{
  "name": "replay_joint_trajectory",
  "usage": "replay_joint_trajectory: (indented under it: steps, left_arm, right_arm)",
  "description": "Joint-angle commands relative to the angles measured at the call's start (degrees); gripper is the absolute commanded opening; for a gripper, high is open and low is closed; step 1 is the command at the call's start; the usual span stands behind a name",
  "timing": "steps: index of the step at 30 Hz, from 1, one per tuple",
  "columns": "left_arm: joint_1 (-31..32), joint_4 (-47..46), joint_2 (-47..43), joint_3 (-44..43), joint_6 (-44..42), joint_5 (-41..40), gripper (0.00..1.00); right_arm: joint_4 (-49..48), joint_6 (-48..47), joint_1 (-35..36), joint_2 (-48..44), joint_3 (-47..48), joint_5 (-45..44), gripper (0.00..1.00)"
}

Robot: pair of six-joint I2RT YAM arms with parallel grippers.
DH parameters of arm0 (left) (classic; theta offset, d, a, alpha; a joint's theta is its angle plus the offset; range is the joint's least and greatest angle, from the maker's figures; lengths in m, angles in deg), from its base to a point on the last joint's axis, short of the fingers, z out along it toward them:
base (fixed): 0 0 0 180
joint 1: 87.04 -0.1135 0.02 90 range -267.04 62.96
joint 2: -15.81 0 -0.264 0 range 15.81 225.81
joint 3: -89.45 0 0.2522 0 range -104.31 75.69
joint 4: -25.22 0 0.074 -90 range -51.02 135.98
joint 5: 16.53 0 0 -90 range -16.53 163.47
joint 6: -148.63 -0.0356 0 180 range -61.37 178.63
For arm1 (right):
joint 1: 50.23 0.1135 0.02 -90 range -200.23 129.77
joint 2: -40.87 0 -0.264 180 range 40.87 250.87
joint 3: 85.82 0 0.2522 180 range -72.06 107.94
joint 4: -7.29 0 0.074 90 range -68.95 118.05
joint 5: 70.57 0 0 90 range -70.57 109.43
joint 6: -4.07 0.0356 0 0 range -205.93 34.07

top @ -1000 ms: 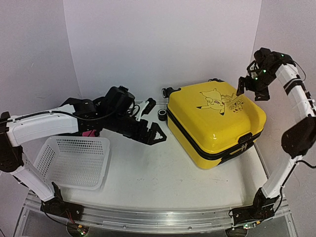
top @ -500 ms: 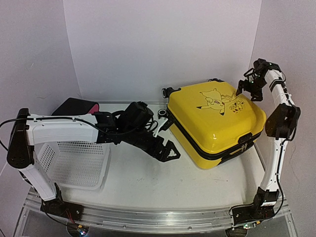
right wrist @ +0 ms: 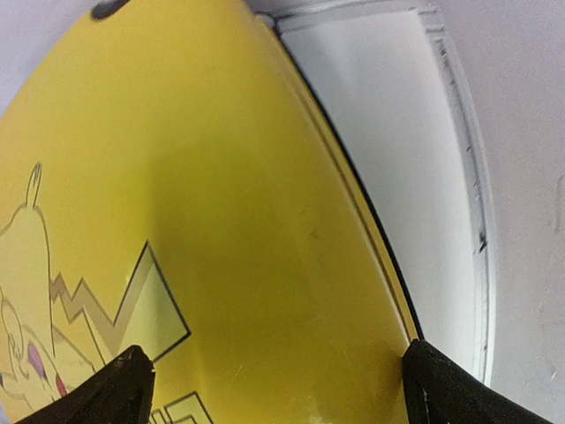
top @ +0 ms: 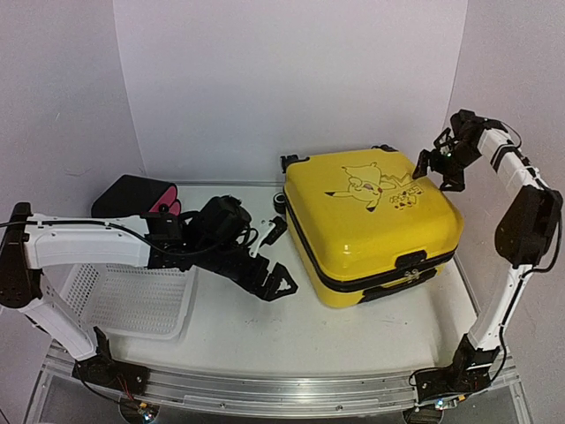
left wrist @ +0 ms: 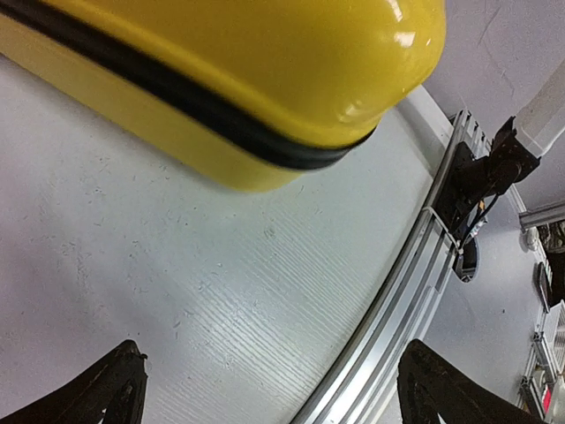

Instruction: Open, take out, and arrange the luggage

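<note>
From above: large yellow hard-shell suitcase (top: 371, 221) flat on the white table (top: 265, 336), right of centre, closed, cartoon side up. Left gripper (top: 274, 284) low, just left of the suitcase's near-left side, clear of it, spread wide and empty. Right gripper (top: 435, 174) over the lid's far right corner, likewise wide, gripping nothing.

Left wrist: fingers (left wrist: 106, 393) far apart over bare table, suitcase corner ahead.

Right wrist: fingertips (right wrist: 124, 389) wide; yellow lid directly below, contact impossible to tell.
</note>
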Motion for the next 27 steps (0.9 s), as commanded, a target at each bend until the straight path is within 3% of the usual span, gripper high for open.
replay_joint_trajectory:
  steps: [1, 5, 11, 16, 18, 21, 23, 27]
  left_arm:
    - [-0.06, 0.23, -6.59, 2.78, 2.17, -4.29, 0.99]
    - [-0.10, 0.39, -8.80, 4.00, 3.69, -5.03, 0.98]
    - [1.01, -2.89, -8.14, 3.60, 6.07, -2.63, 0.95]
    - [8.69, -7.37, -5.24, 1.63, 5.66, -10.35, 0.93]
    - [13.90, -12.05, -4.09, 2.04, 2.73, -18.42, 0.92]
    - [21.53, -32.20, -2.08, 8.74, -5.87, -24.76, 0.91]
    - [23.08, -43.68, 0.58, 12.28, -5.93, -25.84, 0.91]
    - [23.15, -45.47, 7.69, 9.08, -4.19, -28.87, 0.85]
  right_arm:
    - [8.84, 6.92, 10.69, -12.38, -9.64, 16.49, 0.98]
    - [7.68, 9.45, 11.18, -20.93, -17.22, 18.45, 0.98]
    - [9.03, 12.04, 11.90, -35.48, -28.33, 8.50, 0.98]
    - [6.91, 19.36, 18.66, -47.21, -40.05, 7.73, 0.98]
    - [6.54, 23.15, 21.41, -52.47, -43.84, 6.50, 0.97]
    - [2.15, 29.30, 23.77, -59.45, -49.63, 6.90, 0.93]
    - [-1.08, 31.76, 24.67, -62.35, -53.62, 8.56, 0.90]
    - [0.40, 31.34, 27.46, -62.77, -54.76, 7.79, 0.83]
